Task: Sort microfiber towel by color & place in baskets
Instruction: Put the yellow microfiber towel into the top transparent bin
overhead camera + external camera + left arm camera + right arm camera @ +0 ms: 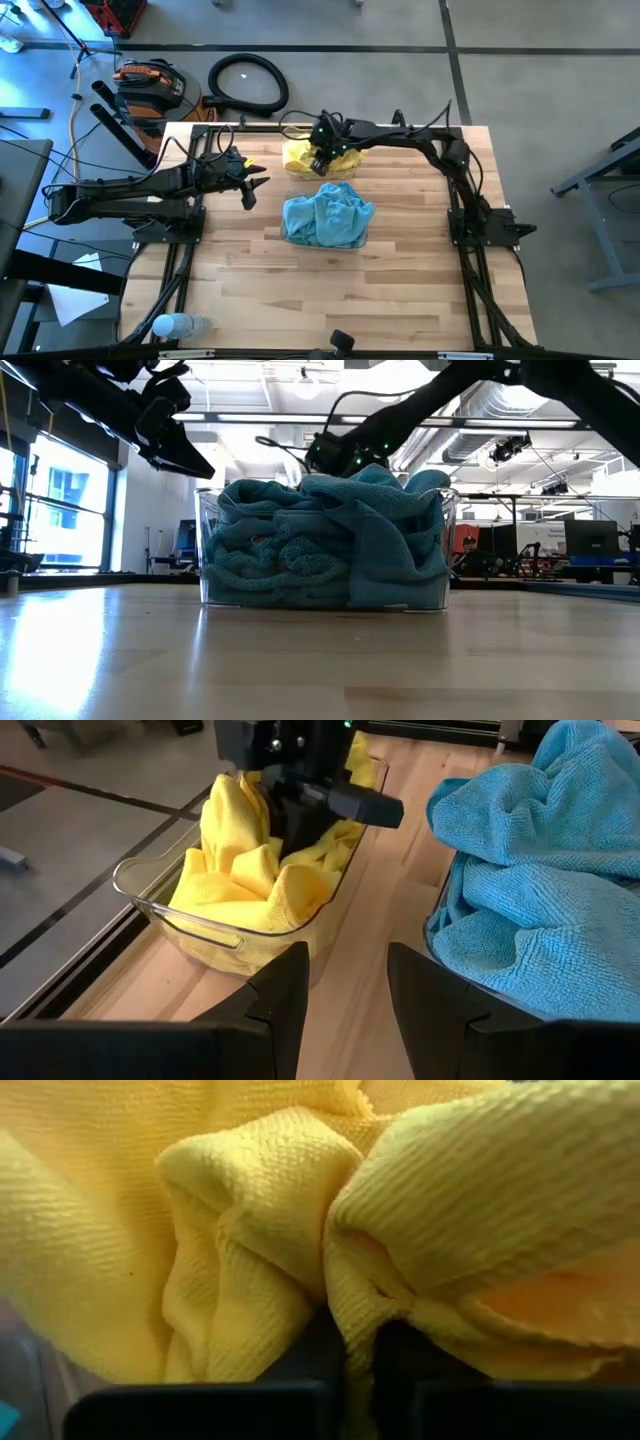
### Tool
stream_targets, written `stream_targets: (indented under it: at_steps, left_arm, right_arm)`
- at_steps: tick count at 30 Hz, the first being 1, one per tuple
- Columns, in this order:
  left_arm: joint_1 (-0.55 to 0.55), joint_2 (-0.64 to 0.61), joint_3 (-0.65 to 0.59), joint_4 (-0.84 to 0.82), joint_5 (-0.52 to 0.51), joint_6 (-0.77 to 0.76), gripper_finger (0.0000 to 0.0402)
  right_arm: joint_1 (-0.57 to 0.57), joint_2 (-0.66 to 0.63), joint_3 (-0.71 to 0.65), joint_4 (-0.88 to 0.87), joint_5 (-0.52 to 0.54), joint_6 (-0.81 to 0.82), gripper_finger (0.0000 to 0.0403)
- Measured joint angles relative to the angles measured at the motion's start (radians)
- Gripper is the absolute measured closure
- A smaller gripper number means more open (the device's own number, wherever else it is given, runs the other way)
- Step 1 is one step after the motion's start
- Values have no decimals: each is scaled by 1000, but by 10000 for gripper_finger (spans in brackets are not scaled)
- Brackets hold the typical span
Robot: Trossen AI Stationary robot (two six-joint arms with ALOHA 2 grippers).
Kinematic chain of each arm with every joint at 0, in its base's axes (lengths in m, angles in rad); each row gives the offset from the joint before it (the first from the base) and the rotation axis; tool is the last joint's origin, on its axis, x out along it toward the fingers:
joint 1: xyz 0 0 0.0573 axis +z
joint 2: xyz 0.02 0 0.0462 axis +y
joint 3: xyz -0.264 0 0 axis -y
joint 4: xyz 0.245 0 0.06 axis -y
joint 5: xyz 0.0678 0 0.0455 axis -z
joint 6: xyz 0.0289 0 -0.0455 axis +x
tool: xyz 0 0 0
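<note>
The right hand (322,160) is reaching down into the clear, round-cornered plastic basket of yellow cloths (175,915), which is sitting on the pale wooden desk (330,300) just behind the other clear basket (205,550), the one heaped with turquoise-blue microfiber towels (327,218). In the right wrist view its two dark fingers (200,1410) are standing very close together with a fold of bright yellow ribbed microfiber towel (250,1220) bunched right at the narrow gap between them; whether they are pinching that fold or just letting it go, I cannot tell. The yellow cloth is lying directly under and around this hand, so any coming move here is most likely a straight lift up out of the yellow basket, whose long axis is running parallel to the desk's back edge.

The left hand (340,990) is hovering beside the blue basket on its left side, with its fingers apart and nothing between them, looking across the bare strip of desk between the two baskets. No loose towel is showing on the desk, so the sorting is looking close to finished.

The towels are soft, nubbly and crumpled into loose folds, the blue ones piling above their basket's rim and one draping over its wall. The baskets are thin, glossy and see-through.
</note>
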Motion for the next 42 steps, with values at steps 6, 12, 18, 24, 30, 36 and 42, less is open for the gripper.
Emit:
stream_targets:
  at_steps: [6, 12, 18, 24, 30, 36, 42]
  left_arm:
    - [0, 0, 0, 0, 0, 0, 275]
    - [0, 0, 0, 0, 0, -1, 275]
    - [0, 0, 0, -1, 0, -8, 275]
    - [0, 0, 0, -1, 0, -8, 275]
    - [0, 0, 0, -1, 0, -8, 275]
    - [0, 0, 0, -1, 0, -8, 275]
    - [0, 0, 0, -1, 0, -8, 275]
  right_arm:
    - [0, 11, 1, 0, -3, 32, 346]
    - [0, 17, 90, -88, -47, 45, 299]
    - [3, 21, 254, -283, -44, 94, 261]
    - [3, 21, 417, -449, -37, 105, 254]
    - [3, 19, 541, -503, -33, 108, 253]
    - [3, 16, 576, -452, 21, 121, 253]
    - [-8, 21, 465, -296, 164, 155, 253]
